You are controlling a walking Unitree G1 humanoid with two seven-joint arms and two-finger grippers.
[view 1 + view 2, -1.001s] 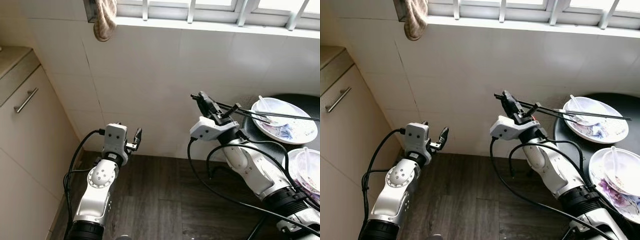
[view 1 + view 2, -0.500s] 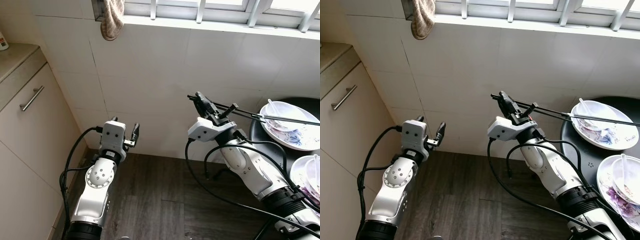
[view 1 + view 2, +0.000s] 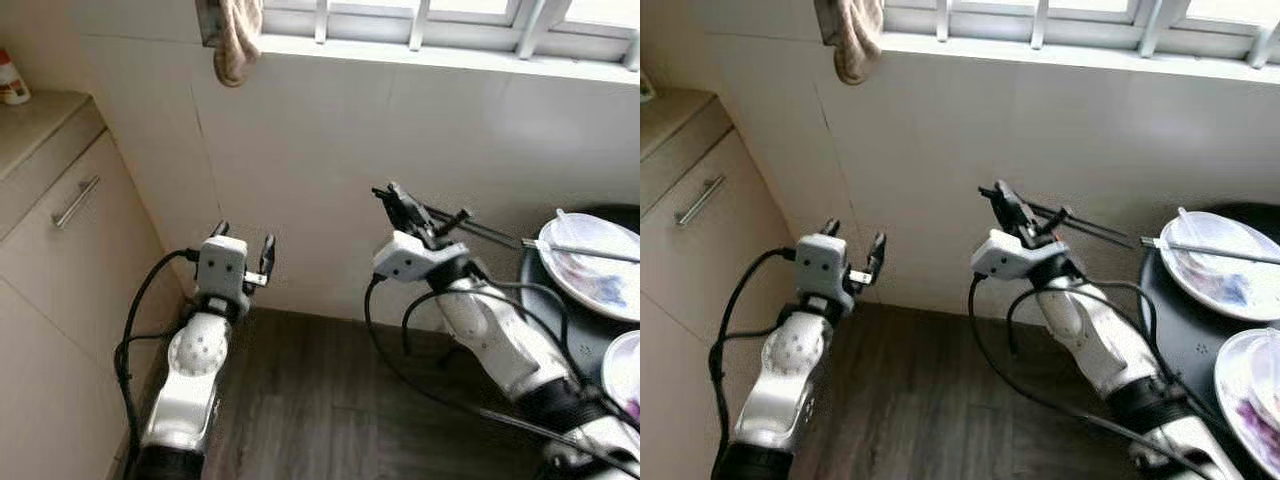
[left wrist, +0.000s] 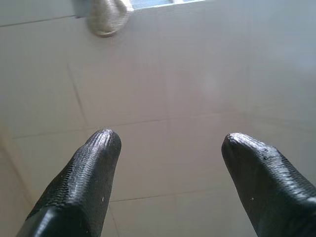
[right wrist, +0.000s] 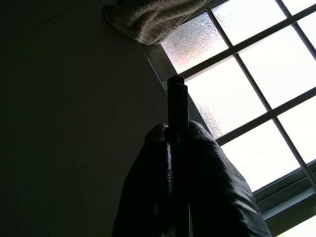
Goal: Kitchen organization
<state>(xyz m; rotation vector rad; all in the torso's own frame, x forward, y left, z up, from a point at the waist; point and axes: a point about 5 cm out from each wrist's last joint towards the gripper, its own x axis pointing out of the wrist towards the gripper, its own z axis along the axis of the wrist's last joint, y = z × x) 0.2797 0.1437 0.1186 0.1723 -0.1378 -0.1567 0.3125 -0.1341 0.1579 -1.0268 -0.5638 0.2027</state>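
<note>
- Right wrist view shows the right gripper [image 5: 178,148] with its two black fingers pressed together on a thin dark pair of chopsticks [image 5: 177,98], whose short end pokes up past the fingertips against the bright window [image 5: 247,74].
- From the head views, the right gripper [image 3: 398,203] is raised in front of the white tiled wall [image 3: 330,170], and the chopsticks [image 3: 480,228] run from between its fingers out toward the robot's right, their far ends reaching over the farther plate [image 3: 590,270].
- That plate sits on a round black table [image 3: 1185,330] against the tiled wall, with a white spoon lying in it; a second plate [image 3: 1255,385] sits on the same table closer to the robot.
- The left gripper [image 3: 243,243] is held up in front of the tiled wall, well apart from the table and the chopsticks; the left wrist view shows its fingers [image 4: 86,177] spread wide with nothing between them.
- A beige cloth [image 3: 238,40] hangs from the window ledge, above the left gripper.
- A cream cabinet [image 3: 60,270] with a metal bar handle [image 3: 75,200] meets the tiled wall at the robot's left, and a small bottle [image 3: 12,78] stands on its countertop.
- Dark wood flooring [image 3: 320,400] runs from the foot of the tiled wall under both arms.
</note>
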